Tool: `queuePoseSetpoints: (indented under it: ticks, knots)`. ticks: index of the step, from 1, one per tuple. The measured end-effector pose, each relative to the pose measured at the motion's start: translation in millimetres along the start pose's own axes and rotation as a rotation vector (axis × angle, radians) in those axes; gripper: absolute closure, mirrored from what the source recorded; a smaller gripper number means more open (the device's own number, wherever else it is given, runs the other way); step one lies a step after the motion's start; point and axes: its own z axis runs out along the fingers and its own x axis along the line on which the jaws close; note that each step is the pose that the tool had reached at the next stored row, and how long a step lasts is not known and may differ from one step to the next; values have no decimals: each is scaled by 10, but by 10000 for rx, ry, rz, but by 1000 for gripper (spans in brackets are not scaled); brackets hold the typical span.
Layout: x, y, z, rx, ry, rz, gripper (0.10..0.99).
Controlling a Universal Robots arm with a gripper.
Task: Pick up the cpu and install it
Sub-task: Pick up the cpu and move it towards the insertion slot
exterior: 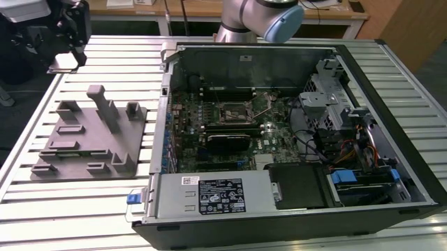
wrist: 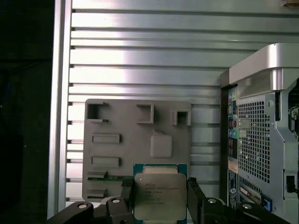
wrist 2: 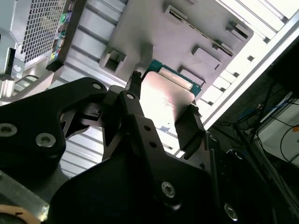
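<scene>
We hold the cpu (wrist: pixel 157 192) by two opposite edges, the gripper (wrist: pixel 160 198) open wide around it, in the air above the grey tray (wrist: pixel 135 135) and beside the case (exterior: pixel 252 63). For this carry we judge it best to hold it flat with a light squeeze, so it neither slips nor tilts. Inside the case the socket (exterior: pixel 237 111) sits mid-board. The case wall, drive cage (exterior: pixel 328 99) and cables (exterior: pixel 335 144) crowd the way in.
</scene>
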Motion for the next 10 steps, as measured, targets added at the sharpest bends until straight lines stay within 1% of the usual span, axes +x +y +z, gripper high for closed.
queuePoseSetpoints:
  ticks: [10]
  knots:
    - [-275, 0, 1, 0, 38, 1, 545]
